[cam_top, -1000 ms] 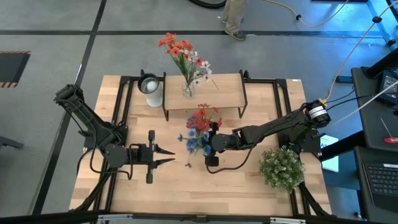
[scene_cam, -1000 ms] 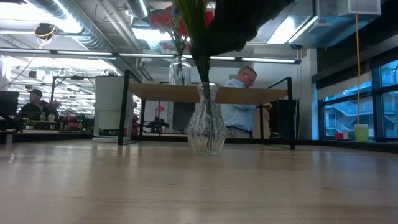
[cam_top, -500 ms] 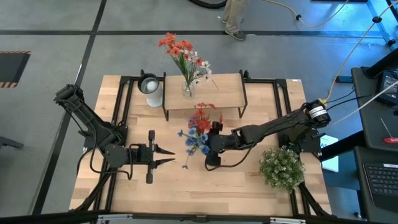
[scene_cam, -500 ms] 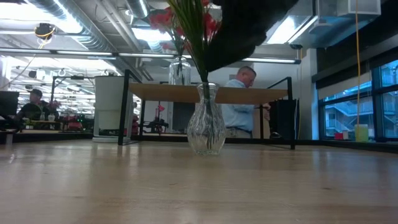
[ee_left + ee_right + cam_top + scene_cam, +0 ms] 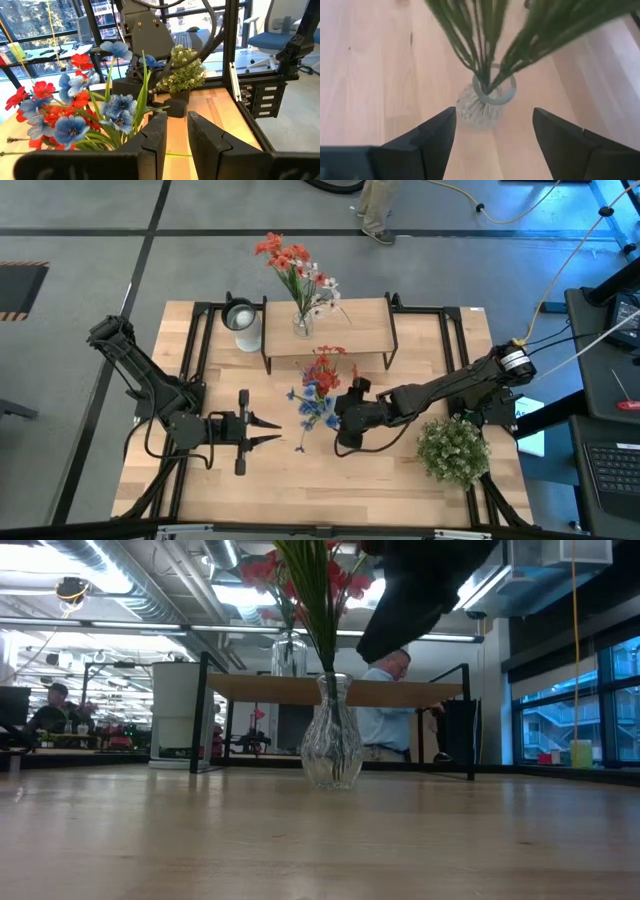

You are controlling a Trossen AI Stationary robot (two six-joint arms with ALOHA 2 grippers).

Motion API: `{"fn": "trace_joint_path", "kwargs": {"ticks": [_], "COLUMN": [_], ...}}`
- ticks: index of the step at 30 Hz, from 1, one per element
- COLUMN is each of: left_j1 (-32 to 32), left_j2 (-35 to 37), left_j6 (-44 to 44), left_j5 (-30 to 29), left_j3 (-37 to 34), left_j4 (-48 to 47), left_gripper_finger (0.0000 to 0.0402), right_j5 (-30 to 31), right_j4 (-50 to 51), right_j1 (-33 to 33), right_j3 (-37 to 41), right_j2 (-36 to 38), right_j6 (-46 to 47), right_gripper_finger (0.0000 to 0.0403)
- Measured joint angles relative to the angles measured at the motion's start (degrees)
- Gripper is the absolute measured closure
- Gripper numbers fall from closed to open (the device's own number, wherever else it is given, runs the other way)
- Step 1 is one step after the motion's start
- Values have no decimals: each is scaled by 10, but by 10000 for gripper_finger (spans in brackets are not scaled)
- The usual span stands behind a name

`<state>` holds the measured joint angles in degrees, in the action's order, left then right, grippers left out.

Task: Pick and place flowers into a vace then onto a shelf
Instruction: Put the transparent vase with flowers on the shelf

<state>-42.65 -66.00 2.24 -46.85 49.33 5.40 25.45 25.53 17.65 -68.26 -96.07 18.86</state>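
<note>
Flowers (image 5: 318, 385) with red and blue blossoms stand in a clear glass vase (image 5: 332, 745) near the middle of the table (image 5: 400, 490), just in front of the shelf (image 5: 360, 330). Their green stems rise from the vase's narrow neck and fan outward, so the bunch's long axis runs upright with the blossoms spread above; seen from overhead the heads lean toward the table's left edge.

The right gripper (image 5: 345, 415) hangs above and just beside this bunch, its dark fingers (image 5: 435, 137) spread wide on either side of the vase's mouth and touching neither glass nor stems. The right arm reaches in low from the table's right edge, stretched nearly flat toward the centre.

The left gripper (image 5: 270, 432) waits above the table's left half, pointing toward the bunch, its jaws set narrow with nothing between them; the arm folds back toward the left edge.

A second bunch (image 5: 295, 270), red and white, stands in a second vase (image 5: 302, 323) on the shelf, leaning toward the table's far edge. That makes two bunches and two vases. One white cylinder (image 5: 240, 320) stands at the shelf's left end, and one bushy green plant (image 5: 455, 448) sits near the table's right edge. Across the room a person (image 5: 385, 705) shows behind the shelf.
</note>
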Motion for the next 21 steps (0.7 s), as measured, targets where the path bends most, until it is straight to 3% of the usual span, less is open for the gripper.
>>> {"fn": "trace_joint_path", "kwargs": {"ticks": [13, 21], "left_j1": [0, 0], "left_j2": [0, 0], "left_j6": [0, 1], "left_j5": [0, 0], "left_j3": [0, 0], "left_j4": [-1, -1], "left_gripper_finger": [330, 333], "right_j5": [4, 3], "right_j4": [-129, -175], "right_j1": [-20, -23], "right_j3": [73, 77], "right_j2": [-5, -21], "right_j6": [18, -12], "right_gripper_finger": [139, 139]}}
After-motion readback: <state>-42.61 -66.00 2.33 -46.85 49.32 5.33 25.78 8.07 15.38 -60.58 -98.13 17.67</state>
